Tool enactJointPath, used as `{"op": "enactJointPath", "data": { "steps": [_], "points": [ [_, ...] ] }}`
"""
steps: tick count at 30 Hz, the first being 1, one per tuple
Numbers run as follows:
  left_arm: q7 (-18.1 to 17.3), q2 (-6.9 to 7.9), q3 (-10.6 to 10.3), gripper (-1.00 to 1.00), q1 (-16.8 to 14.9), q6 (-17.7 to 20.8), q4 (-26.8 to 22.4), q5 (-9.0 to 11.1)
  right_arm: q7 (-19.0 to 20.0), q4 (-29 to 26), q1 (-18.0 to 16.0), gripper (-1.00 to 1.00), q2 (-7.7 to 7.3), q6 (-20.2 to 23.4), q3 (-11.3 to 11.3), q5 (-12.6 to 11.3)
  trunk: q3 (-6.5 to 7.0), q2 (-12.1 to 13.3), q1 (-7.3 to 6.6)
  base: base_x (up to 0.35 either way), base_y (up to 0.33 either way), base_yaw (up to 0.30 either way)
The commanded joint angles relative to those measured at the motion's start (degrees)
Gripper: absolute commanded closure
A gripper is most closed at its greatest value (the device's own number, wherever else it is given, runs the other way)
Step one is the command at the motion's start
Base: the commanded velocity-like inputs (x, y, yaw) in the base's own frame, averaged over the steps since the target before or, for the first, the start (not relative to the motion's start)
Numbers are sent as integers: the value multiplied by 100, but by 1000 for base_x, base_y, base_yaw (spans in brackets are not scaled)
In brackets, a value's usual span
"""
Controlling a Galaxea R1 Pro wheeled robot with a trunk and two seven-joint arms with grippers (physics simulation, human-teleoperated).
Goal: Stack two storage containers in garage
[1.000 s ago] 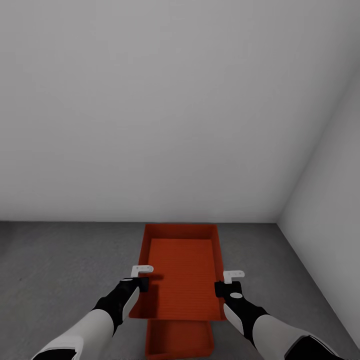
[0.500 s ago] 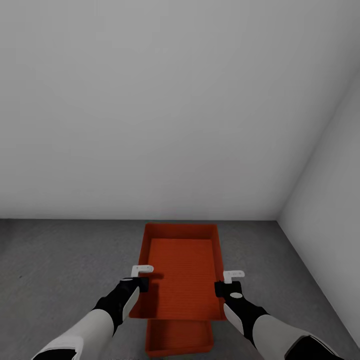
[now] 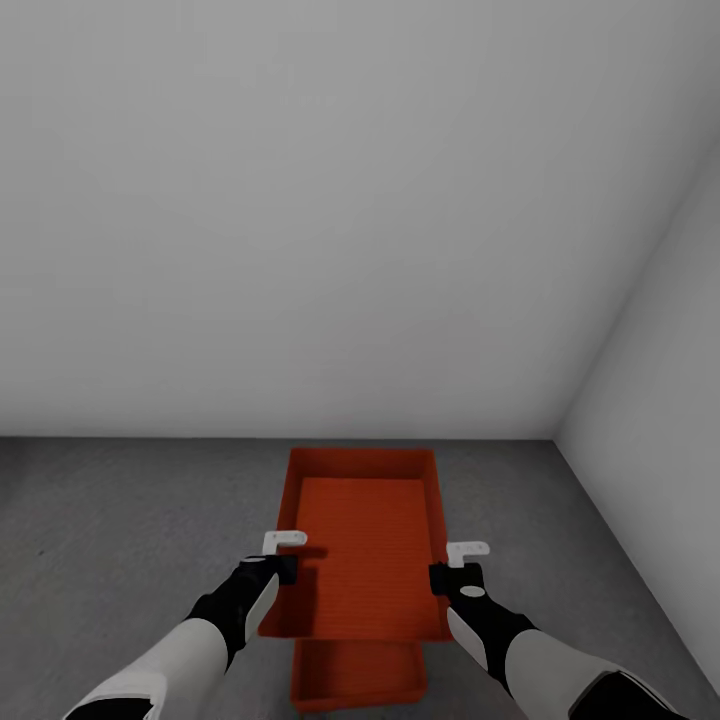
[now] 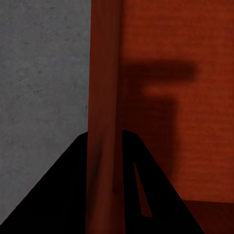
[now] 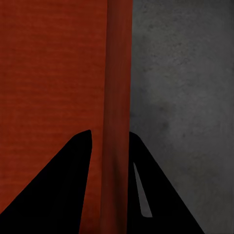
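The upper storage container (image 3: pixel 365 545), pinched on its long walls by your left gripper (image 3: pixel 283 568) and right gripper (image 3: pixel 444 577), overhangs the lower container (image 3: pixel 357 675) lengthwise, away from you.

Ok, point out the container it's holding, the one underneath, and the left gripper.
held container (image 3: pixel 365 545), head view, on its ribbed bottom
lower container (image 3: pixel 358 672), head view, on its exposed near end
left gripper (image 3: pixel 283 560), head view, at the container's left wall

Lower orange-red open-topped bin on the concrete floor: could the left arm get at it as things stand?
Probably not. The left gripper is shut on the side wall of the upper orange-red open-topped bin, which it holds with the right gripper and which covers most of the lower orange-red bin.
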Motion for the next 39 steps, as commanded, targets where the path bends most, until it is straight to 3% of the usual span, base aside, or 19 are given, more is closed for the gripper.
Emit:
{"op": "enactJointPath", "data": {
  "steps": [1,39],
  "points": [
    [20,1,115,100,-5,45,-319,-118,-10,77,-3,100,-4,-25,47,-90,-18,-9,2,0,0,0],
    [20,1,115,100,-5,39,-319,-118,-18,77,-3,100,-11,-6,47,-92,-364,-9,2,0,0,0]
  ]
}}
